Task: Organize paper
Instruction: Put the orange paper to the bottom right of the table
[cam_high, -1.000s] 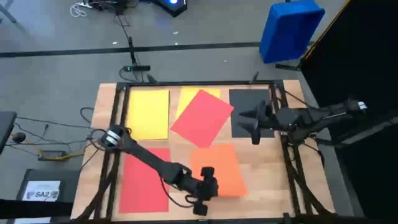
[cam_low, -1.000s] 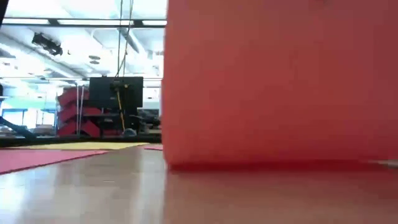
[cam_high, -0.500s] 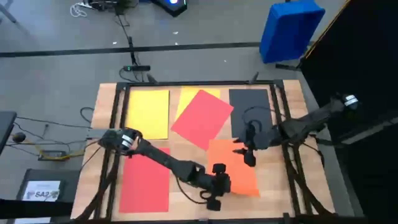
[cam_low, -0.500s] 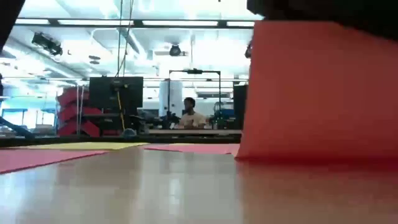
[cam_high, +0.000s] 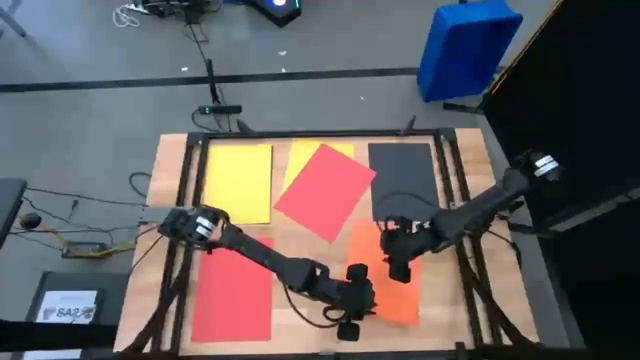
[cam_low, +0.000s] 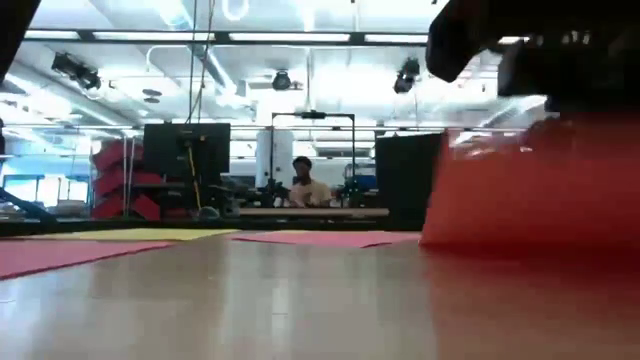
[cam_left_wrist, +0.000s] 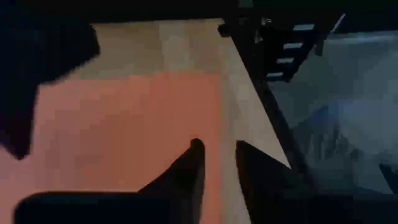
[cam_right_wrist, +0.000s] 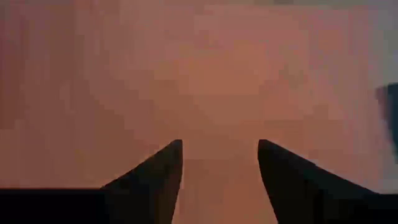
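Squaring the orange sheet (cam_high: 385, 268) under the black sheet (cam_high: 402, 182) looks to us like the step in hand; it lies at the near right of the table (cam_high: 440, 290), its far edge touching or just short of the black one, its long sides nearly in line with it; our left gripper (cam_high: 352, 305) sits at its near left edge, fingers a narrow gap apart with nothing between them, so we judge the sheet released; our right gripper (cam_high: 397, 252) hovers over its far part, fingers well apart and empty, orange filling its wrist view (cam_right_wrist: 217, 74); whether its tips press the sheet we cannot tell.

Next, we think, comes a small nudge or a lift clear; sliding thin paper calls for light flat pressure, or a corner may curl or the sheet skew.

Elsewhere, a yellow sheet (cam_high: 238, 183) lies straight at the far left; a red sheet (cam_high: 232, 292) lies near left, partly under our left arm; a tilted red sheet (cam_high: 326, 190) lies askew on a second yellow one (cam_high: 300, 158) in the far middle, its corner near the orange; that one looks the least tidy, and both arms crowd the way to it; a blue bin (cam_high: 465, 47) stands on the floor beyond the table.
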